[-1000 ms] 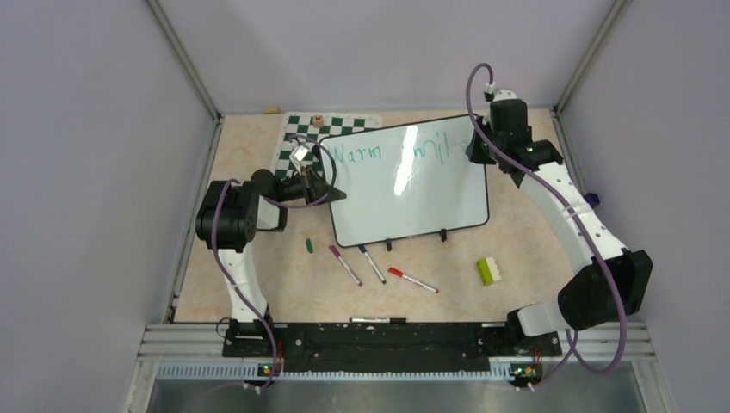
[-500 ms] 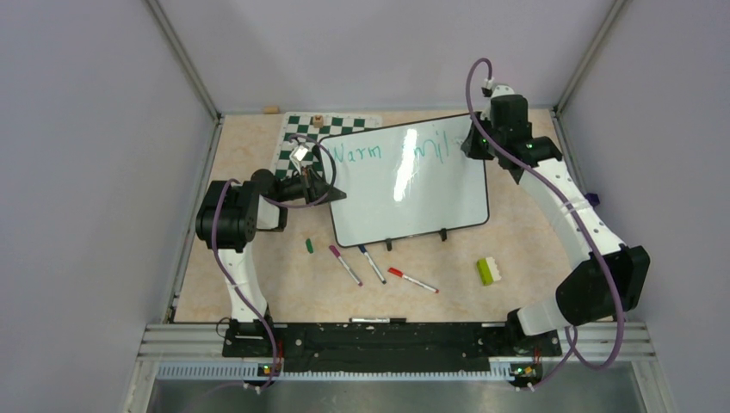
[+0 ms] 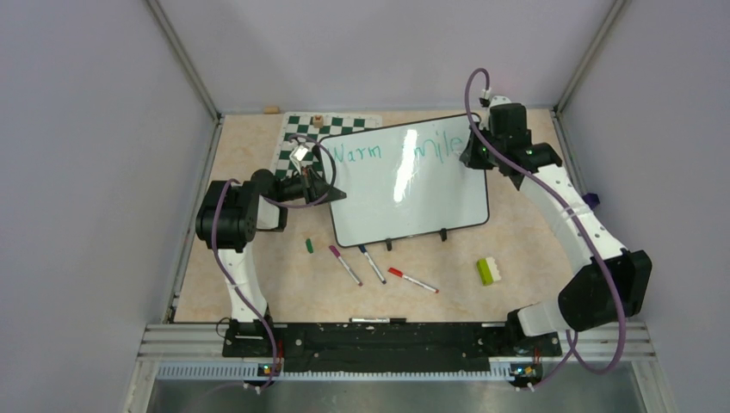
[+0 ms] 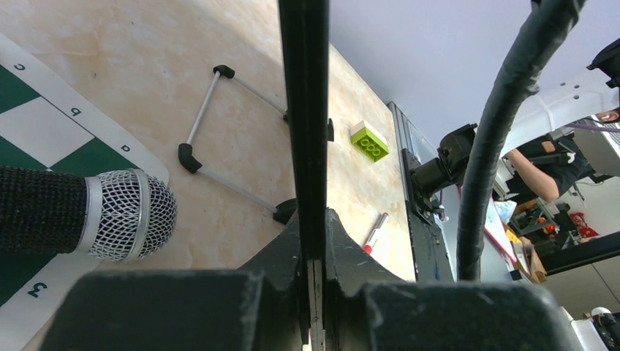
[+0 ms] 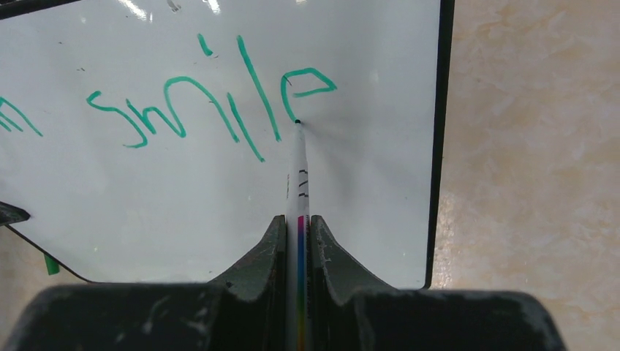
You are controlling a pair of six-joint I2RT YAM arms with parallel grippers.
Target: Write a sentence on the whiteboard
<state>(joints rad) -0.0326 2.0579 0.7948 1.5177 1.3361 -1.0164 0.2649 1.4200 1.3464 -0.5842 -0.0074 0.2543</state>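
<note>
The whiteboard (image 3: 405, 194) lies tilted on the table, its left edge (image 4: 303, 110) clamped in my left gripper (image 3: 332, 191) (image 4: 311, 216), which is shut on it. The sentence (image 3: 392, 152) in teal reads "Warm smile" along the board's far edge. The word "smile" (image 5: 212, 99) shows in the right wrist view. My right gripper (image 3: 475, 157) (image 5: 297, 221) is shut on a white marker (image 5: 298, 172). The marker's tip touches the board at the lower left of the "e".
A green-and-white chess mat (image 3: 295, 138) and a microphone (image 4: 95, 219) lie left of the board. Purple (image 3: 344, 265), blue (image 3: 372, 264) and red (image 3: 411, 280) markers, a green cap (image 3: 309, 245) and a lime brick (image 3: 488, 271) lie nearer the bases. Walls enclose the table.
My right gripper has drawn the letter "e" after "smil", shifting slightly toward the board's near edge. The left arm and the board have not moved.
</note>
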